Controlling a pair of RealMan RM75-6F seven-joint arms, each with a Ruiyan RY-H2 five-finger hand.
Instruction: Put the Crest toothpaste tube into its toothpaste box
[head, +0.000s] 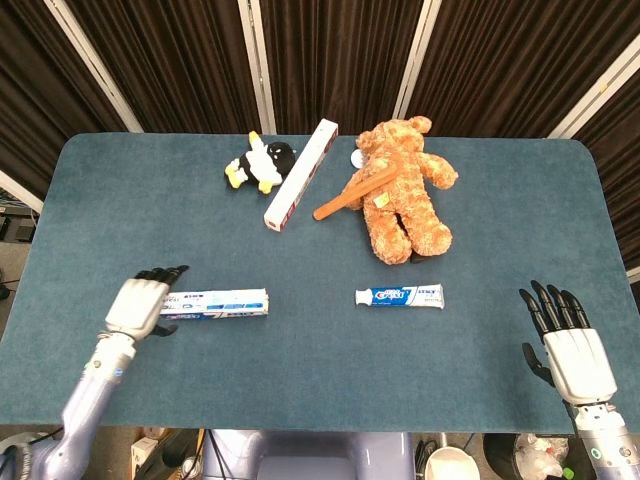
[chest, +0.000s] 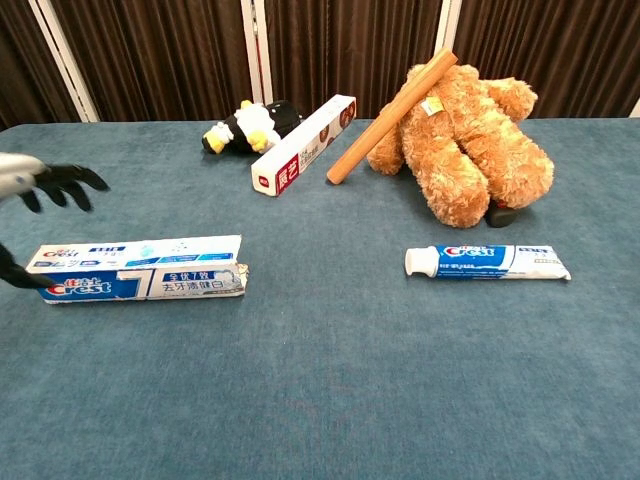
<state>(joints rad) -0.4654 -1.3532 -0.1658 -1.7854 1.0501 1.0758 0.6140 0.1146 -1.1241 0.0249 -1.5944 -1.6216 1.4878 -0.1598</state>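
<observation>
Toothpaste box (chest: 137, 269): lay flat, front left of your blue table (head: 300, 380); contents not visible. Crest tube (head: 399, 296): lay apart, front right, near the teddy bear (head: 402, 190). Dark curtains (head: 330, 50) behind. Your left hand (head: 140, 303): fingers spread at the box's left end, perhaps touching it. Right hand (head: 565, 345): splayed, holding nothing.

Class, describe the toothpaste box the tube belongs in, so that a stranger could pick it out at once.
On the blue table, look at the near left, by the left hand. The Crest box lies flat there, blue and white; the other long box, white and red, lies farther back beside the penguin toy.
</observation>
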